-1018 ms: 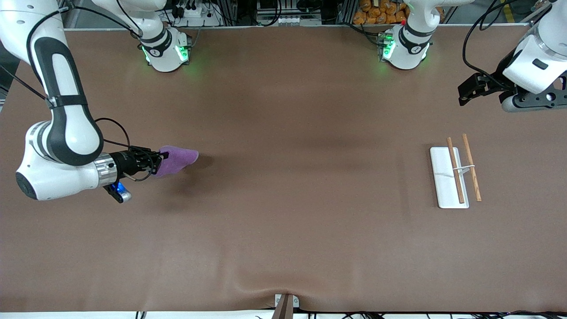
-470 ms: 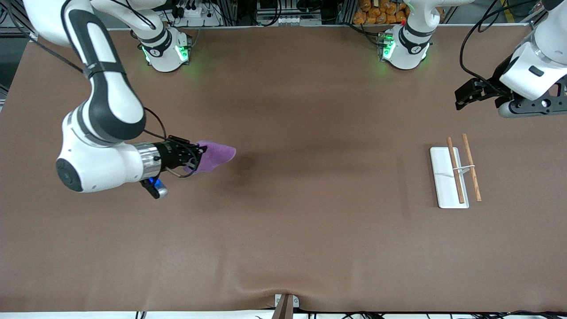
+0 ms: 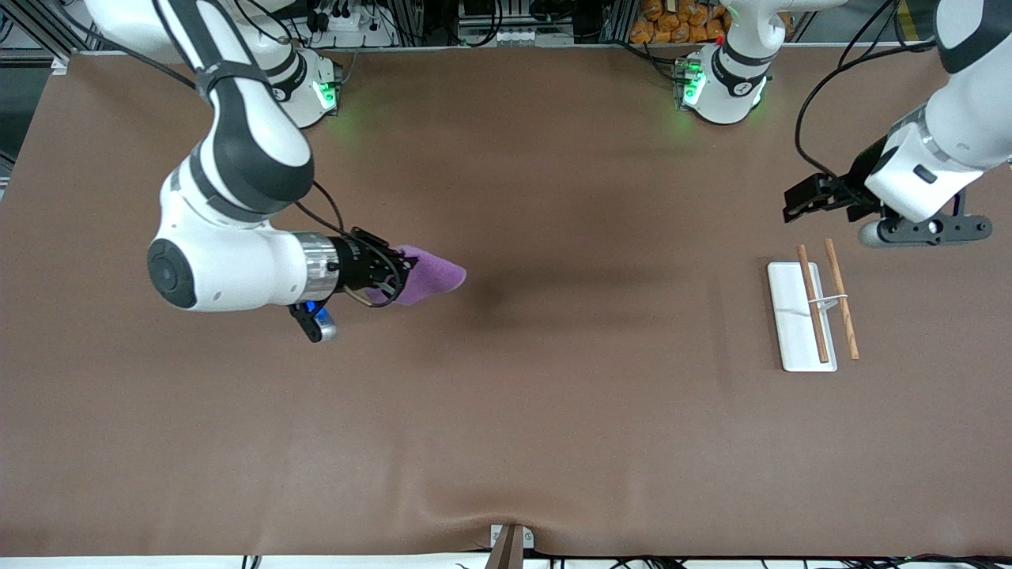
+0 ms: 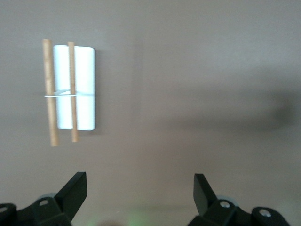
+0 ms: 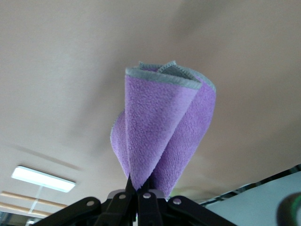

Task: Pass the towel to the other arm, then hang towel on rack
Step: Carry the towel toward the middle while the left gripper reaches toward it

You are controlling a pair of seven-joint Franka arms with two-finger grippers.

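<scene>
Right gripper [image 3: 405,267] pinches the purple towel [image 3: 431,276] by its middle, up over the table at about 9 o'clock. Left gripper [image 3: 794,207] hangs spread and empty at 3 o'clock, above the rack [image 3: 813,314]. Imo meet mid-table and present the loose end.

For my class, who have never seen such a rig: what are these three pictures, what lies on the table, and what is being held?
Two white robot arms work at a brown table. One picture looks down from across the table; the other two come from cameras on each arm's wrist. The right gripper is shut on a purple towel, held above the table's middle part. The left gripper is open and empty, over the table near the rack: a white plate bearing two wooden rods, lying at the left arm's end.
</scene>
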